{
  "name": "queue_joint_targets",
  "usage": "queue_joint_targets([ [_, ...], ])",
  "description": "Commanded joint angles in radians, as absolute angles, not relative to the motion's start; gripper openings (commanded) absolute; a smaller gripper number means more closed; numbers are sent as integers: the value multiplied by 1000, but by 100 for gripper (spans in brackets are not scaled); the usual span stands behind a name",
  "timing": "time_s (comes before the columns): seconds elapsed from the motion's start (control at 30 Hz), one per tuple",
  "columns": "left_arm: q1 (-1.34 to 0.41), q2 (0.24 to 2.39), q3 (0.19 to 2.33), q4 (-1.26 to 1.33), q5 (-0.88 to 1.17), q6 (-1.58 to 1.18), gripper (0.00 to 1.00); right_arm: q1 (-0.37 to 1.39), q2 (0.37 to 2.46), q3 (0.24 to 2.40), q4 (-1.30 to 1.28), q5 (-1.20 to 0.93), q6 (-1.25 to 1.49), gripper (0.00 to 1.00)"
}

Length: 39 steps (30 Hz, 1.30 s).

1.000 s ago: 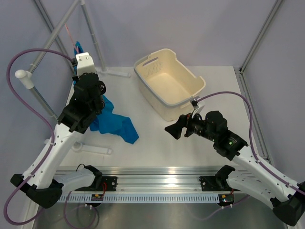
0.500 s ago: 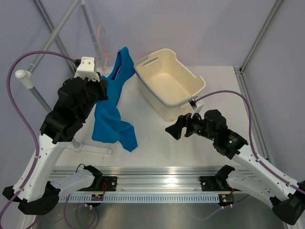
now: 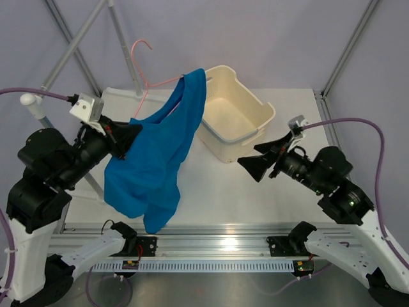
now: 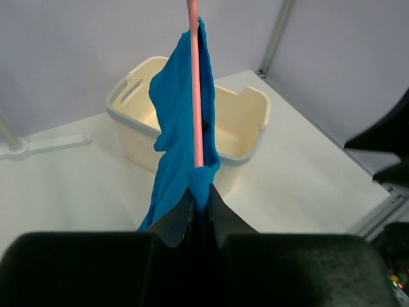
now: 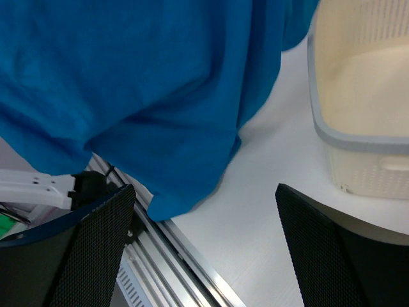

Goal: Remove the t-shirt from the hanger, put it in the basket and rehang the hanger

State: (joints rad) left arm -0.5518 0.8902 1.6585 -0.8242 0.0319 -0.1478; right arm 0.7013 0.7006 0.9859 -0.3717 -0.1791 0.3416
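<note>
From above, the left gripper (image 3: pixel 128 135) has the hanger (image 3: pixel 151 82) lifted off the table, hook free and pointing up. The t-shirt (image 3: pixel 156 157) drapes from it, its hem hanging low toward the front rail. The right gripper (image 3: pixel 258 164) faces the cloth, apart from it, in front of the basket (image 3: pixel 254 110).

On the left wrist, the fingers are clamped at the hanger's corner, pinching pink wire and blue fabric together. That grip looks firm for now.

On the right wrist, the fingers are spread wide and empty, with a broad sheet of blue ahead. The sensible move is to take a loose fold well below the wire, then draw it off along the hanger's arm, watching for a snag at the neck.
</note>
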Motion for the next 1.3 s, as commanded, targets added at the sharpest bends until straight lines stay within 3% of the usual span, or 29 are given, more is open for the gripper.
queue_joint_targets([
  [0.0, -555, 850, 1710, -854, 241, -146, 0, 707, 658, 1166, -414, -186, 314, 95],
  [0.17, -555, 784, 1649, -871, 449, -214, 0, 707, 705, 1357, -430, -282, 376, 89],
  [0.4, -555, 693, 1401, -736, 561, -281, 0, 709, 796, 1365, -295, -380, 465, 86],
  [1.07, -557, 709, 1112, -552, 707, -293, 0, 1037, 1146, 1387, -249, 158, 253, 86],
  [1.27, -558, 710, 1078, -508, 758, -313, 0, 1088, 1233, 1408, -232, 230, 230, 79],
])
